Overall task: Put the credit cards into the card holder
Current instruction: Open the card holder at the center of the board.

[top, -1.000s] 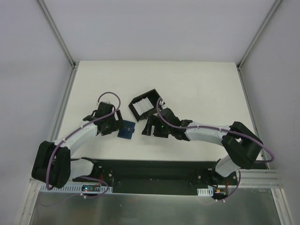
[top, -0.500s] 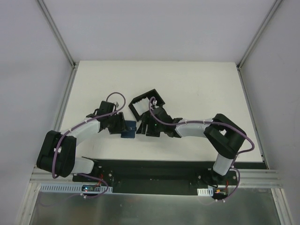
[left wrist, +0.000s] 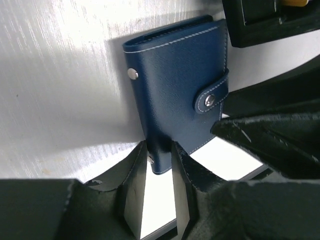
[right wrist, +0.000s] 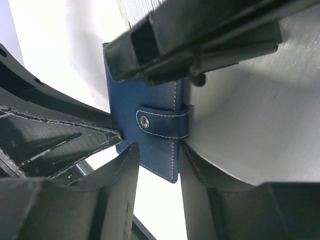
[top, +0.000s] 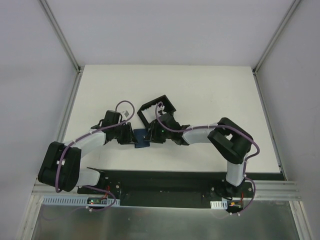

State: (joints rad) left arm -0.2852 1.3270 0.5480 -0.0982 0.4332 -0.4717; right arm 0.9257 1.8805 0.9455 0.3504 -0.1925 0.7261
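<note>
In the top view the card holder (top: 141, 138) shows only as a small blue patch. The left gripper (top: 133, 138) and the right gripper (top: 149, 137) cover the rest, and their jaws are too small to read there. The left wrist view hides its lower edge between the fingers (left wrist: 134, 175). In the right wrist view the black tray's corner covers its top. Whether both right fingers (right wrist: 120, 190) press it cannot be told. Its snap is closed, so the inside is hidden.
</note>
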